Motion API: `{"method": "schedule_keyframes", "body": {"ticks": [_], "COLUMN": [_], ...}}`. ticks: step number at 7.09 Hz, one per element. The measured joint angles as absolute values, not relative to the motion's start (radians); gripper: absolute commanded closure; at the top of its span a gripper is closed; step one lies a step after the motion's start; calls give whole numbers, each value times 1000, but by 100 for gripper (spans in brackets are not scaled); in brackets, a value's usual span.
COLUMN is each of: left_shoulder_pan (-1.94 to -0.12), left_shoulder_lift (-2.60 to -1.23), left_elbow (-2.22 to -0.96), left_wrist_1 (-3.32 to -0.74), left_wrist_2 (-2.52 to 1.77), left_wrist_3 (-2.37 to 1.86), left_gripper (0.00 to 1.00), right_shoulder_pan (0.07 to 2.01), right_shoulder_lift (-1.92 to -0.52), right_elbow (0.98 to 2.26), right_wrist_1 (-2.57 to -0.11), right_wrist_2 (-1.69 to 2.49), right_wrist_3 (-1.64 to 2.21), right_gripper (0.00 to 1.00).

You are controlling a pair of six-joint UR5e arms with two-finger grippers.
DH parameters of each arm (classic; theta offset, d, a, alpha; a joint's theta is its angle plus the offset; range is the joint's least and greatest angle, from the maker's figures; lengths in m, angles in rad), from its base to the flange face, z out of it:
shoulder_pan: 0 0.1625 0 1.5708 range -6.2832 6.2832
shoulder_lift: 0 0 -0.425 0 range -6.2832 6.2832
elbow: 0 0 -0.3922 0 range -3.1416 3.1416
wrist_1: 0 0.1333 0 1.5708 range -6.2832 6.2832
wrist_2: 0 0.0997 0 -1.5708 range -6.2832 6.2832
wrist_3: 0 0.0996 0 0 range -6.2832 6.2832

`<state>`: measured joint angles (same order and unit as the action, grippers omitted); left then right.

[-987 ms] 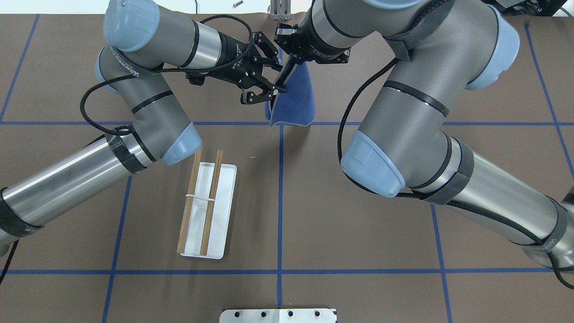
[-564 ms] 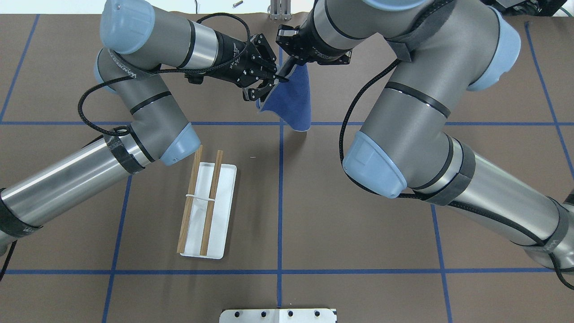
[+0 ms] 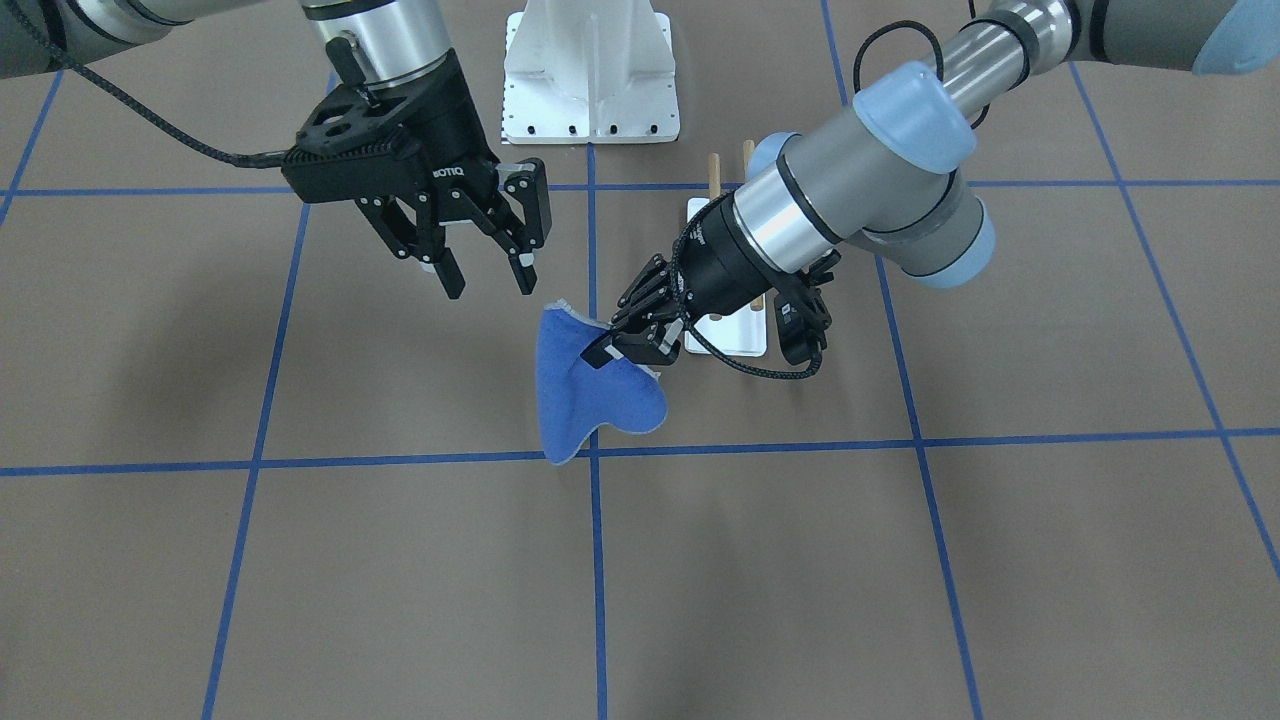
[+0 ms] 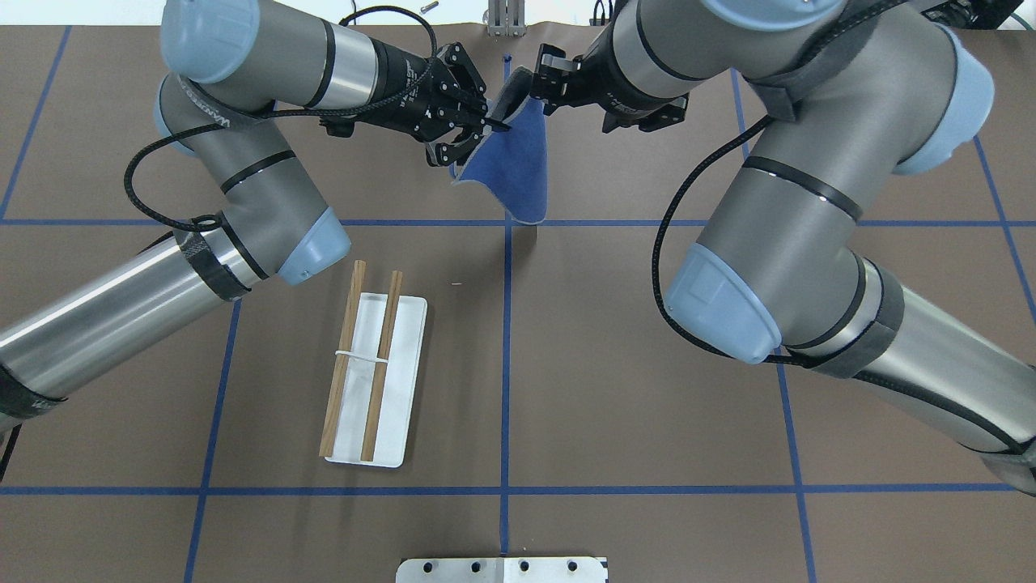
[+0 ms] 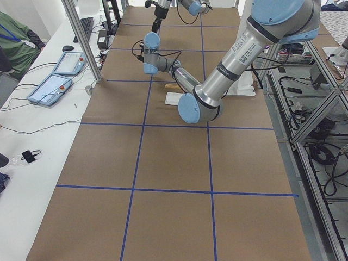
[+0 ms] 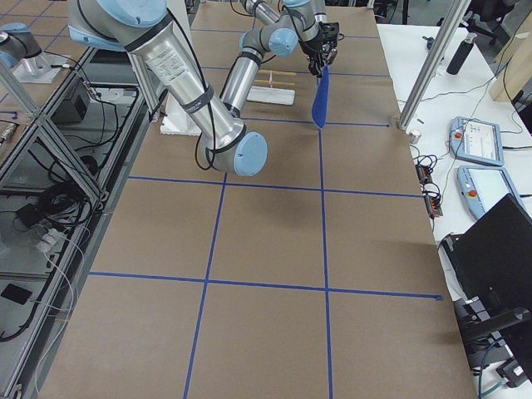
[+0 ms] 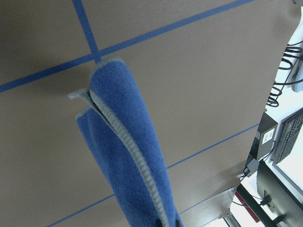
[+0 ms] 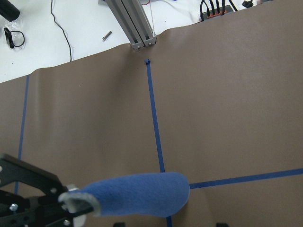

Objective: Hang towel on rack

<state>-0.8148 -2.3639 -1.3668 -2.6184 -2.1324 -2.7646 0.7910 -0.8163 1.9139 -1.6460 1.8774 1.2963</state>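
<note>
The towel (image 3: 590,395) is royal blue with a pale grey edge and hangs folded above the table. My left gripper (image 3: 612,350) is shut on its upper edge. The towel also shows in the overhead view (image 4: 518,174), the left wrist view (image 7: 128,156) and the right wrist view (image 8: 137,194). My right gripper (image 3: 490,285) is open and empty, a little away from the towel's top corner. In the overhead view the left gripper (image 4: 477,134) and right gripper (image 4: 522,87) flank the towel's top. The rack (image 4: 364,364) has two wooden bars on a white base and stands nearer the robot, left of centre.
A white mount plate (image 4: 502,569) sits at the robot's edge of the table. An aluminium post (image 4: 503,18) stands at the far edge. Blue tape lines cross the brown table (image 4: 647,364).
The right gripper has let go of the towel, opened and drawn back to the right. The left gripper has shut on the towel's upper edge and carried it slightly left.
</note>
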Motion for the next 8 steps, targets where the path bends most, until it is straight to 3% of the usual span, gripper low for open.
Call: {"method": "schedule_keyframes", "body": {"ticks": [3,8], "left_shoulder_pan": [-847,-852], "left_shoulder_lift": [-2344,-2166], "left_elbow": [-1394,-1563], "left_wrist_1": [-2624,-2634], "left_wrist_2": [-2182,-2507], "left_wrist_3": [-2678,-2090], "left_gripper": [100,100], "right_shoulder_pan": [925,1009], "right_shoulder_lift": [-931,-962], "right_elbow": [1914,1693], "right_wrist_1": [-1652,-1646], "right_wrist_2": [2048,2060], "right_wrist_3": [1094,744], "right_gripper": [0,0]}}
